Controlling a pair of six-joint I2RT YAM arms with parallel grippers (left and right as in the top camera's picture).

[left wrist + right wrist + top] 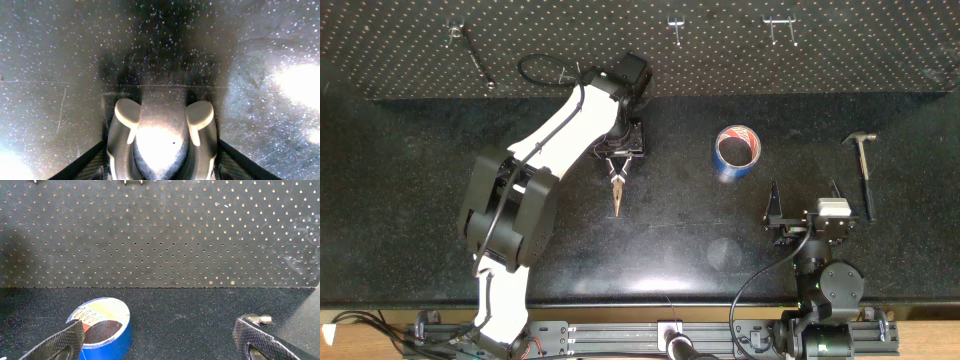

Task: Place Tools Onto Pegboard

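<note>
The pegboard (620, 40) stands along the far side of the dark speckled desk (420, 200). The right wrist view also shows the pegboard (175, 240) rising from the desk (190, 310).

The left arm (555, 130) reaches up from the near edge and across towards the middle. Its pincer (618, 160) points down close to the pegboard's foot. In its own wrist view this pincer (163, 120) is right at the desk (50, 50). A pale, glaring shape at its mouth may be the pliers' handles, but it is too blurred to be sure. I cannot tell whether this pincer is open or gripping.

The right arm (825, 290) sits low near its base. Its pincer (804, 195) faces the pegboard, spread wide with nothing in it. The right wrist view shows this pincer (160, 345) with the tape to one side and the hammer to the other.

The blue tape roll (738, 150) lies flat on the desk right of centre, hole upward (102, 325).

The hammer (863, 160) lies near the desk's right end, well apart from the tape. Its head is towards the pegboard and its handle runs back towards the arms. Its head (256, 319) peeks out beside the right pincer.

A wrench (475, 55) hangs tilted on the pegboard at upper left.

The pliers (618, 195) lie on the desk at the left pincer, tip pointing to the near edge.

Two bare hooks (675, 28) (780, 28) sit on the pegboard's right half.
</note>
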